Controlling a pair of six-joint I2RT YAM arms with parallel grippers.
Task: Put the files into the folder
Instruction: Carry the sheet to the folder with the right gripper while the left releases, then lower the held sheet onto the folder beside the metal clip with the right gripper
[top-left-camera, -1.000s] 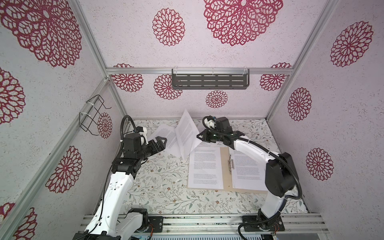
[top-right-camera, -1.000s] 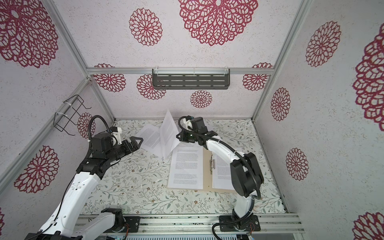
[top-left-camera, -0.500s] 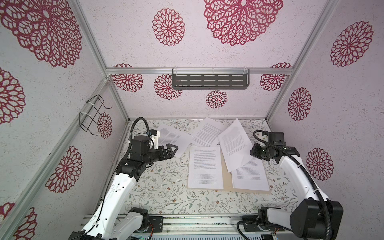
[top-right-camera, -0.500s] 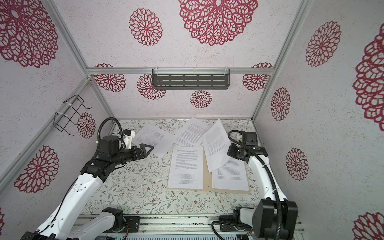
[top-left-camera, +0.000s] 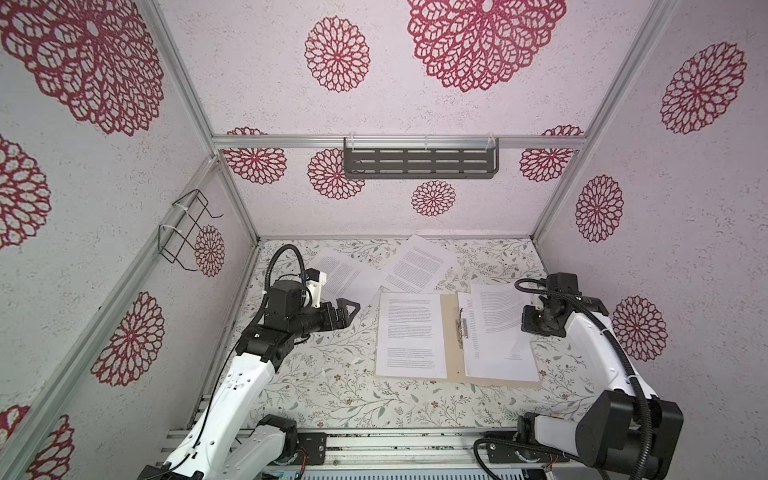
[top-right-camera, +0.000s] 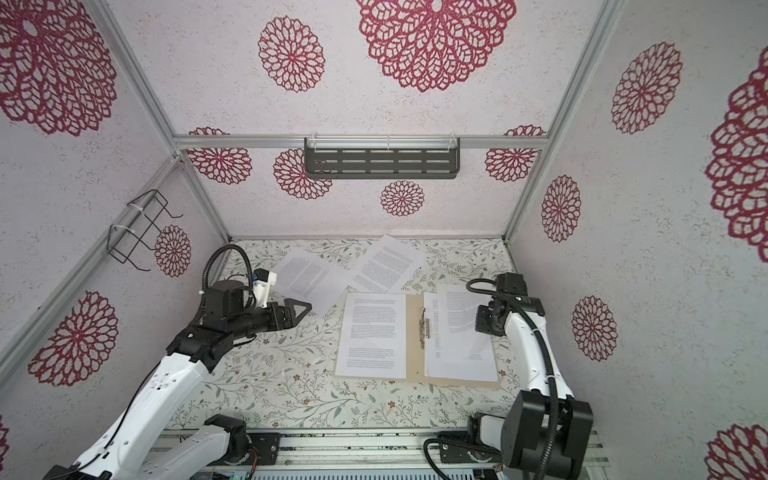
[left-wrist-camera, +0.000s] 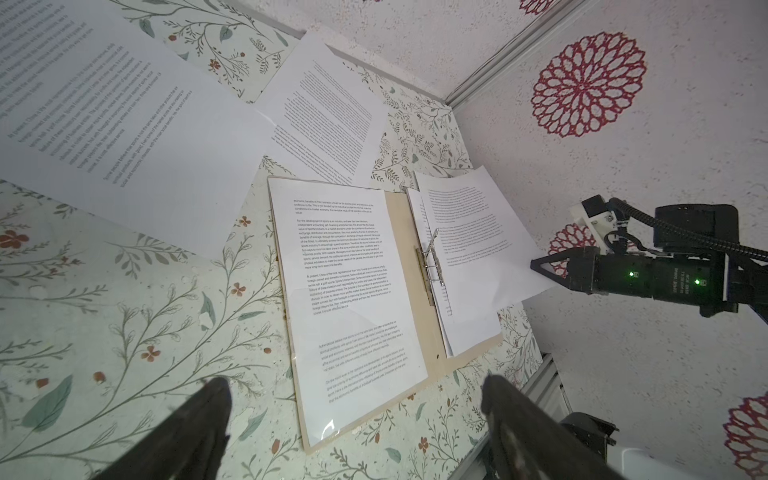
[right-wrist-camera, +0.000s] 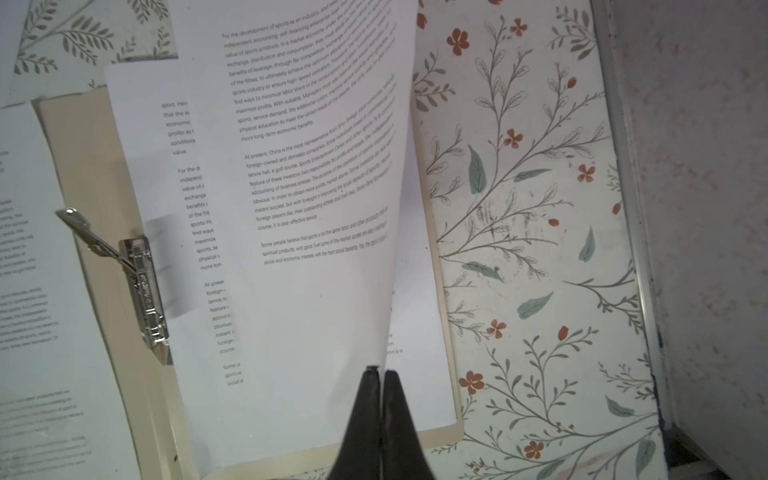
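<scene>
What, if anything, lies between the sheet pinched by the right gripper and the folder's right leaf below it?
Nothing foreign shows. The right gripper holds the lifted sheet over the right leaf of the folder, where a flat sheet already lies. The raised metal fastener stands at the fold, beside the lifted sheet's edge.

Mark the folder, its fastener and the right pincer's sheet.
folder (top-left-camera: 451, 340): in a top view, bare inner strip
fastener (right-wrist-camera: 143, 291): right wrist view, clip body
held sheet (right-wrist-camera: 316, 166): right wrist view, printed middle
</scene>
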